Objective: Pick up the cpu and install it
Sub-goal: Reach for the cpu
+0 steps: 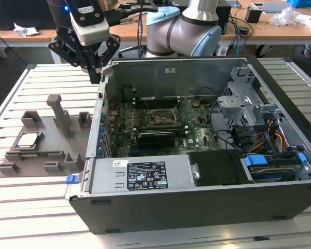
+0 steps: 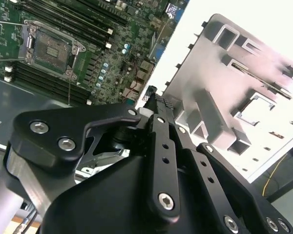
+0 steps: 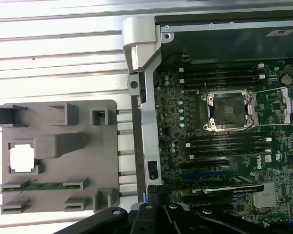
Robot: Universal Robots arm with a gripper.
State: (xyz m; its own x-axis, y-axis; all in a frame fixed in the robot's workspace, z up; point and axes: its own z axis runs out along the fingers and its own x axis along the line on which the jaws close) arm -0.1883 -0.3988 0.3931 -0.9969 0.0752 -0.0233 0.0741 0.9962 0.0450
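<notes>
The cpu [image 1: 28, 140] [image 3: 21, 158] is a small pale square chip lying flat in a recess of the grey holder plate [image 1: 46, 155] [image 3: 53, 124], on the slatted table at the exterior view's left of the computer case. My gripper [image 1: 96, 77] [image 3: 153, 191] [image 2: 155, 100] hangs high over the case's side wall, between the holder plate and the motherboard, well apart from the cpu. Its black fingers are shut with nothing between them. On the motherboard, the socket [image 1: 160, 117] [image 3: 228, 111] [image 2: 51, 48] stands bare inside its metal frame.
The open case [image 1: 145, 207] lies on its side, with a power supply at the front, drive cages and cables at the exterior view's right, and a black card [image 1: 155, 138] below the socket. Grey posts [image 1: 59, 111] rise from the holder plate. A thin green strip [image 3: 44, 185] sits in its slots.
</notes>
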